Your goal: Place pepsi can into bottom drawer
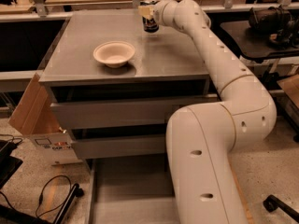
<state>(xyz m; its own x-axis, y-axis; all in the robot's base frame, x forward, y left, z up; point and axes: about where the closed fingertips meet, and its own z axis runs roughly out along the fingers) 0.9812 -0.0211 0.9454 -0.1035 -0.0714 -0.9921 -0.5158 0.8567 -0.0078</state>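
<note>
1. Camera view shows the gripper (149, 13) at the far edge of the cabinet top (84, 45), right at the pepsi can (151, 25), with the arm stretched across from the near right
2. The gripper sits against the upper part of the pepsi can and hides much of it; it is clamped on the can
3. The pepsi can is held upright at the back of the top, behind and to the right of the cream bowl (114, 53) and apart from it; its base hangs just above the surface
4. The bottom drawer (126, 190) is already pulled out near the floor, its grey tray showing nothing inside in the visible part; the arm covers its right side
5. The two upper drawers (112, 115) are shut
6. Judged from this, the task is at its early stage: the drawer is ready and the can has been grasped and lifted slightly, but carrying it down past the cabinet front and setting it in the tray both remain
7. Writing: the can shows only dark blue and a pale patch, no legible logo; the cardboard box (32, 120) at the left carries a white label with a small square mark and a line of print too faint to read
</note>
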